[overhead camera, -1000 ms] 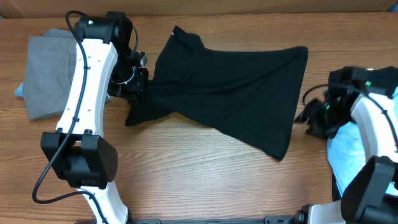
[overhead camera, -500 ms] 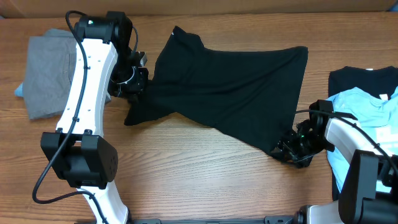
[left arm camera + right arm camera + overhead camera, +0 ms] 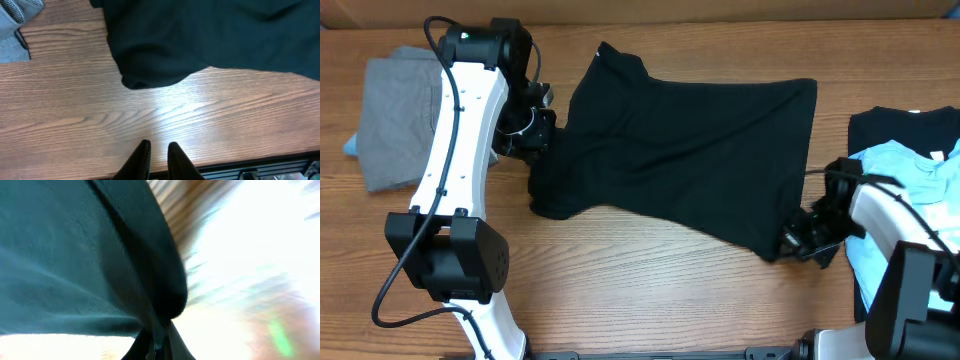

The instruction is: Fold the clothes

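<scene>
The black T-shirt (image 3: 680, 150) lies spread out across the middle of the table, its hem to the right. My right gripper (image 3: 795, 242) is at its lower right corner, and in the blurred right wrist view the fingers (image 3: 157, 340) are shut on the black fabric (image 3: 75, 255). My left gripper (image 3: 535, 135) is at the shirt's left edge. In the left wrist view its fingertips (image 3: 159, 146) are almost together with nothing between them over bare wood, and the shirt (image 3: 200, 35) lies ahead of them.
A folded grey shirt (image 3: 395, 120) lies at the far left, with a corner also in the left wrist view (image 3: 10, 30). A light blue shirt (image 3: 910, 165) lies on another black one (image 3: 900, 125) at the right edge.
My right gripper has swung in from the right to the shirt's lower right corner, closed on it and drawn it right. The shirt's lower left part has flattened. The left arm has stayed put.
</scene>
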Controlling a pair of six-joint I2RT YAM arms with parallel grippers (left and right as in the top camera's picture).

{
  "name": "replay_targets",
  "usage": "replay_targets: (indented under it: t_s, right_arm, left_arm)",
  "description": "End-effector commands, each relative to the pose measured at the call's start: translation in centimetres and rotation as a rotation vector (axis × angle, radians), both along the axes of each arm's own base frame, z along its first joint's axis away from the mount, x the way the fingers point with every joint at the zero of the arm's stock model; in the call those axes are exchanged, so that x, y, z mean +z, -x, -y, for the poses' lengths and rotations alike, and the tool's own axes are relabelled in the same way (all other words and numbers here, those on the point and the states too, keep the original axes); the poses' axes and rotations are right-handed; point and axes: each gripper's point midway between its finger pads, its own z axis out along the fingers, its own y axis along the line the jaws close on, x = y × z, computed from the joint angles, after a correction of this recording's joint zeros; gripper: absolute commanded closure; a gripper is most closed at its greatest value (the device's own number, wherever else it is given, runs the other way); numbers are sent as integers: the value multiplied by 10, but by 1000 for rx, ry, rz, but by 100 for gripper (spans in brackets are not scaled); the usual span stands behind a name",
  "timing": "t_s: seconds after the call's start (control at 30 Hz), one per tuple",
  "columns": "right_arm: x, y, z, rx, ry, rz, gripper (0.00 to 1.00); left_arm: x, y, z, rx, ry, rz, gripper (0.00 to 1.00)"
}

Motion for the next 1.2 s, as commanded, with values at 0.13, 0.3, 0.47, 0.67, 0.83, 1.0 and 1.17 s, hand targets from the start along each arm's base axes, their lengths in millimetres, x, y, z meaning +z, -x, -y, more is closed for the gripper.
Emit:
replay_targets:
  t_s: [0.13,0.3,0.47,0.67,0.83,1.0,1.17]
  right_arm:
    - [46,-38,70,-63,256,120,96]
    - [58,-53,81,-102,260,174,96]
    - [58,-56,79,-105,242,189,94]
    - [59,-61,77,-108,228,210,93]
    - [59,-62,75,-109,219,213,93]
    - [59,-64,76,-110,221,220,92]
    - [59,-65,76,-110,222,225,92]
  left_arm:
    - [12,5,5,17,34,24,77]
    - [-16,30,6,-9,31,-104,71]
    - [-47,55,24,-43,117,-220,71]
    - [-81,71,54,-140,157,-252,73]
    - [-110,96,73,-226,98,-294,72]
    - [-140,99,74,-247,-21,-244,69]
    - [-156,83,66,-269,-91,-155,60]
